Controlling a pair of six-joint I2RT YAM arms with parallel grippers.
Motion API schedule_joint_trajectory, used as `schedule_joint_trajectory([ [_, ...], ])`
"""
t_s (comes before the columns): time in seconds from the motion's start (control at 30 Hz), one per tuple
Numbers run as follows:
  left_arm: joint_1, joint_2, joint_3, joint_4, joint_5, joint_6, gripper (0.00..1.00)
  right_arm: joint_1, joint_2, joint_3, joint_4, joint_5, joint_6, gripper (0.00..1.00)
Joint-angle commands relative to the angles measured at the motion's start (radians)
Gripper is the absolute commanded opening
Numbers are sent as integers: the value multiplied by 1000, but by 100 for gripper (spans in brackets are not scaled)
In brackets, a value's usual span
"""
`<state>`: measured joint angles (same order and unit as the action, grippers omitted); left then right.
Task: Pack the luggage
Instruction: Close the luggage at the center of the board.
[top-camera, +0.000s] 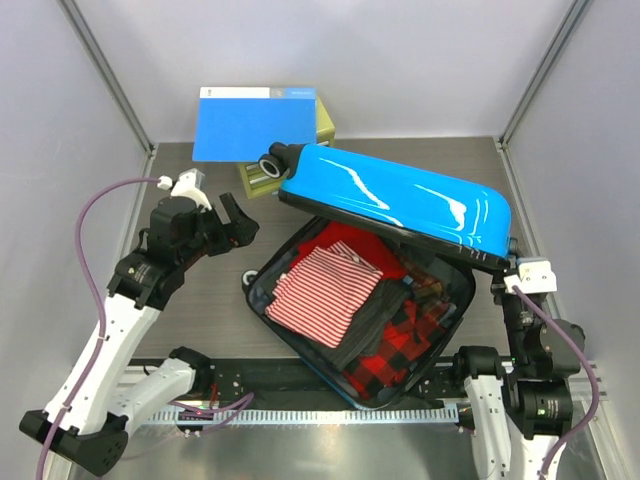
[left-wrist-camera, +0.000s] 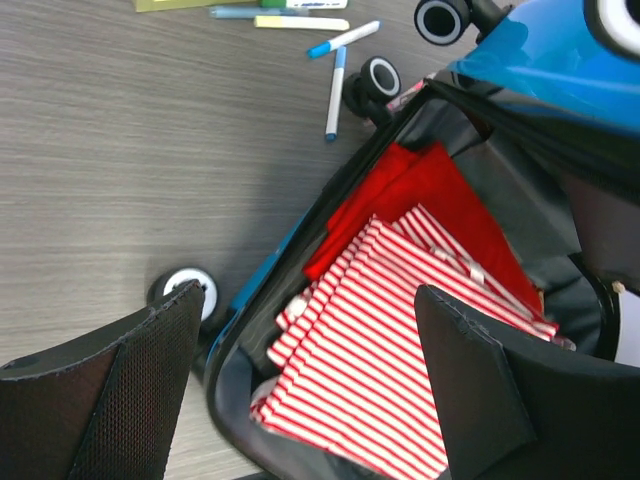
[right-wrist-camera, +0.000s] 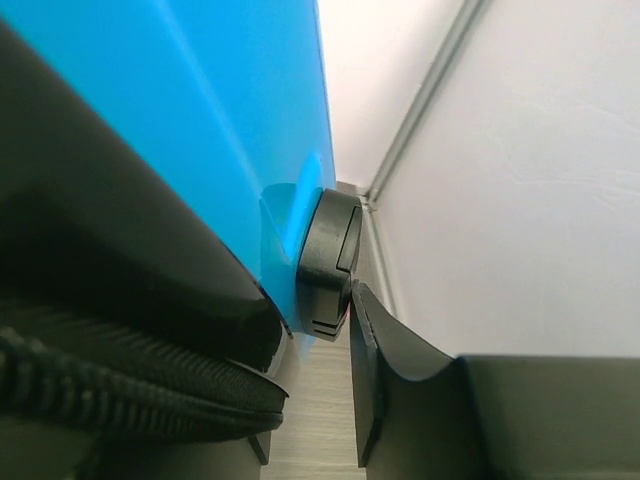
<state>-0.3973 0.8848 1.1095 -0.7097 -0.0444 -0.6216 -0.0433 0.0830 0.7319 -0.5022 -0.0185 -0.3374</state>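
Left gripper (top-camera: 236, 220): the jaws are standing wide and holding nothing. Its two fingers (left-wrist-camera: 130, 400) are hanging in the air, touching nothing. Directly below and between them, a striped shirt (left-wrist-camera: 400, 340) is lying folded inside the luggage (top-camera: 430, 205), on top of a red garment (left-wrist-camera: 430, 190). Just outside the left finger, a wheel (left-wrist-camera: 185, 288) of the case is resting on the table (left-wrist-camera: 120, 150). Farther out past the fingertips, pens (left-wrist-camera: 335, 80) are lying loose beside a box (top-camera: 327, 122), with a folder (top-camera: 250, 125) over it.

Right gripper (top-camera: 503, 272): it is sitting hard against the right end of the lid (top-camera: 380, 185). We are seeing one finger (right-wrist-camera: 400, 400) just beside a second wheel (right-wrist-camera: 328, 262). The shell is hiding the other finger, but the jaws are standing a little apart; we cannot tell whether they are gripping anything.

The luggage is lying between the two grippers, with its base flat on the table and its lid tilting part-open over the far half. A plaid garment (top-camera: 400, 345) is filling the side nearer the right gripper.
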Motion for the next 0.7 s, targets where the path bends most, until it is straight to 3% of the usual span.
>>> schedule_joint_trajectory([
  [0.0,-3,-24,29,-25,-43,-9,87,23,-11,125,-208,-353,196,40],
  [0.07,-2,-30,33,-28,-58,-13,87,14,-32,147,-222,-363,215,54],
  [0.23,-3,-37,58,-28,-101,-29,87,2,-45,195,-256,-409,204,51],
  [0.47,-2,-14,214,-48,-202,6,87,3,-35,251,-317,-437,192,56],
  [0.67,-3,23,308,-50,-201,2,87,-1,-25,365,-387,-408,238,62],
])
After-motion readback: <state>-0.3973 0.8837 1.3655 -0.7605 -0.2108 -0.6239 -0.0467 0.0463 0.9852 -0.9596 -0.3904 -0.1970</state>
